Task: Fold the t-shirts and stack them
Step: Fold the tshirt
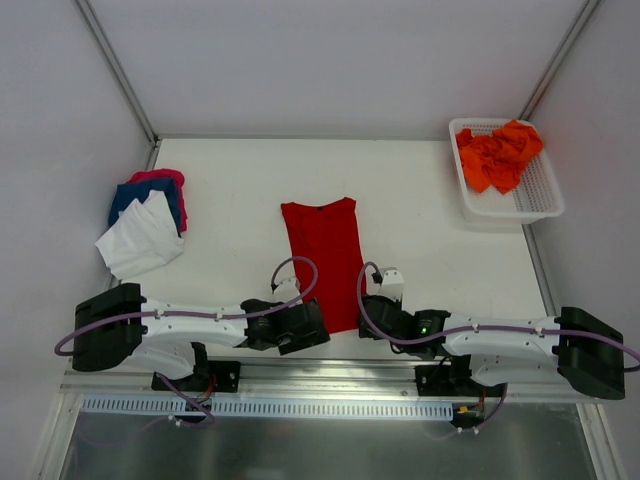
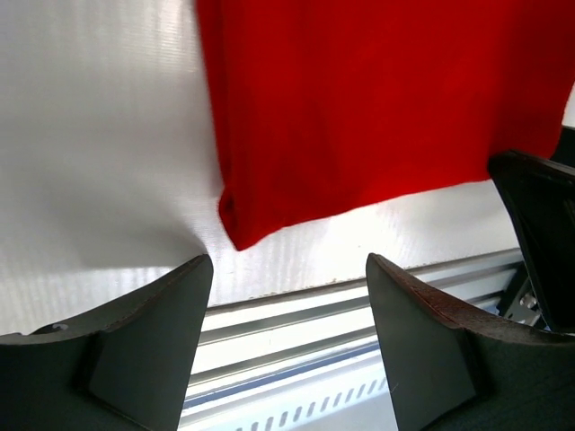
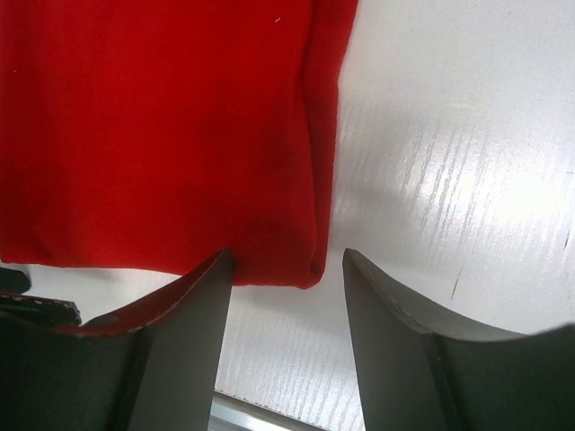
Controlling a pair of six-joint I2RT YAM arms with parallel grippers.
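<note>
- The red t-shirt [image 1: 322,255] lies mid-surface [image 1: 230,180] as a narrow strip, its long axis running straight away from the arms and its hem nearest them.
- The left hand [image 2: 287,269] hovers low at the hem's left corner, jaws wide apart and empty.
- The right hand [image 3: 286,262] mirrors it, jaws parted around the right corner, gripping nothing.
- Both are equally near, so a two-handed pinch of the hem looks likely.
</note>
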